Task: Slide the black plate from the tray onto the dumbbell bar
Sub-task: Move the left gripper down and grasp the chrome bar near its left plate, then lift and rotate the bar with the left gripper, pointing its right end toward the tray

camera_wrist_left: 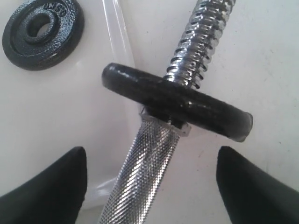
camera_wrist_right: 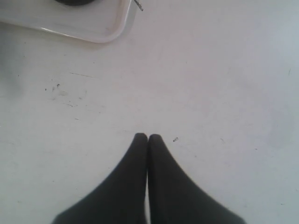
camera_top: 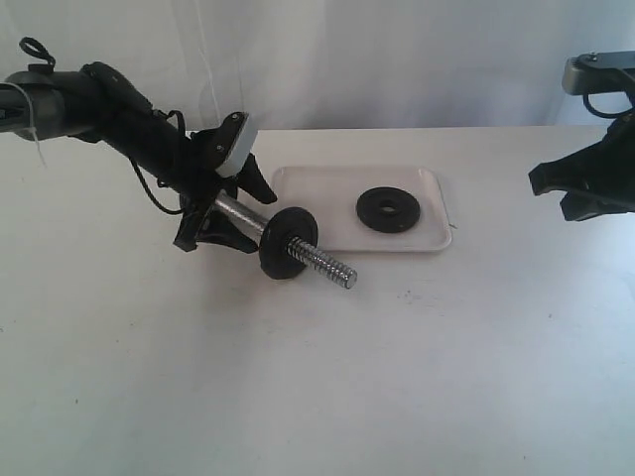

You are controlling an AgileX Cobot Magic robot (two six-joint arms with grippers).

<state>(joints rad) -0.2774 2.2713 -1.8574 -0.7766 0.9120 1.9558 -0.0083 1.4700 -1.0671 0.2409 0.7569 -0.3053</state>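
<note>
One black plate [camera_top: 286, 243] [camera_wrist_left: 177, 100] sits edge-on around the dumbbell bar [camera_top: 322, 260] [camera_wrist_left: 149, 158], at the inner end of its threaded part. The bar lies slanted on the table beside the tray's [camera_top: 317, 183] [camera_wrist_left: 60, 102] near left corner. My left gripper [camera_top: 248, 211] [camera_wrist_left: 152, 186] is open, its fingers wide apart on either side of the bar's knurled middle and not touching it. A second black plate [camera_top: 388, 209] [camera_wrist_left: 43, 32] lies flat in the tray. At the far right my right gripper [camera_top: 541, 180] [camera_wrist_right: 148, 137] is shut on nothing, above bare table.
The tray's rounded corner [camera_wrist_right: 84, 23] shows at the edge of the right wrist view. A white curtain hangs behind the white table [camera_top: 397, 377]. Only two discs are in view.
</note>
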